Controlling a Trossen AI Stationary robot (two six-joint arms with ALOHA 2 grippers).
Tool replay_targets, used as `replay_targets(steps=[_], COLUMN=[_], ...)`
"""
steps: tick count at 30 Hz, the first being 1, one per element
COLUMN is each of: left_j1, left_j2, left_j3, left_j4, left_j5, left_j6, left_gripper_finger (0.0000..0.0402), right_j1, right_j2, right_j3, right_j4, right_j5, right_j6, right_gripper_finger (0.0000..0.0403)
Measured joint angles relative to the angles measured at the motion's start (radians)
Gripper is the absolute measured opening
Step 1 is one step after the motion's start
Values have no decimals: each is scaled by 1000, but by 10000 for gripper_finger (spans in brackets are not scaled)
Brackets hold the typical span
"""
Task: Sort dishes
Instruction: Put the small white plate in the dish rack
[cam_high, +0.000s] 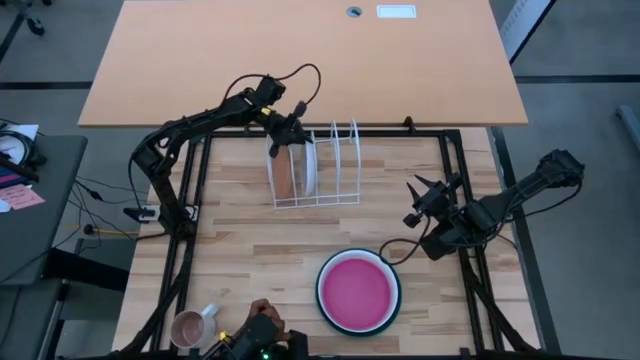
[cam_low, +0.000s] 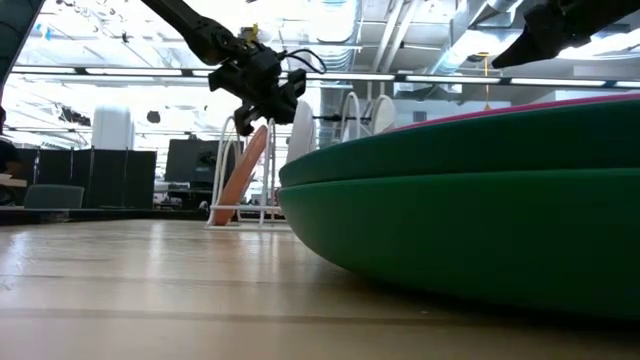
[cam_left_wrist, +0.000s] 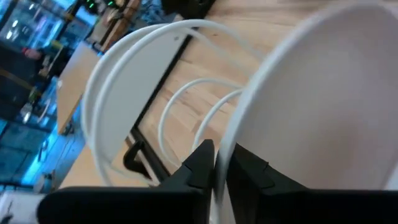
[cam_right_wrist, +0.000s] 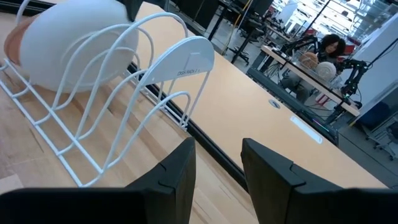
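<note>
In the low view, nearest the lens, the dark green plate (cam_low: 470, 215) fills the right side, with a pink plate (cam_low: 520, 106) showing only as a thin edge on top. Farther back, the left gripper (cam_low: 262, 103) hangs over the white wire rack (cam_low: 345, 115); directly below its jaws the orange-brown plate (cam_low: 240, 172) leans in a slot, and a white plate (cam_low: 301, 125) stands just beside them.

In the high view, the right gripper (cam_high: 414, 200) hovers well apart from the rack, jaws visibly apart and holding nothing. The pink plate (stacked on the green one) lies on the table (cam_high: 250, 250), nearer the front edge than those jaws.

In the left wrist view, the fingers (cam_left_wrist: 199, 163) sit nearly together, pinching the white plate's rim.

In the right wrist view, the rack with the white plate lies ahead of the parted jaws.
</note>
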Motion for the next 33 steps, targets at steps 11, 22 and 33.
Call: replay_targets(steps=[11, 22, 33], left_j1=[0, 0, -10], left_j2=[0, 0, -23], left_j3=[0, 0, 0], left_j4=[145, 198, 172], left_j5=[-49, -89, -129], left_j6=[-234, -363, -434], left_gripper_finger=[122, 235, 246], right_j1=[0, 0, 0], right_j2=[0, 0, 0], right_j3=[0, 0, 0], right_j4=[-6, -6, -6], right_j5=[-24, -27, -29], right_j6=[0, -15, -17], right_gripper_finger=[137, 137, 137])
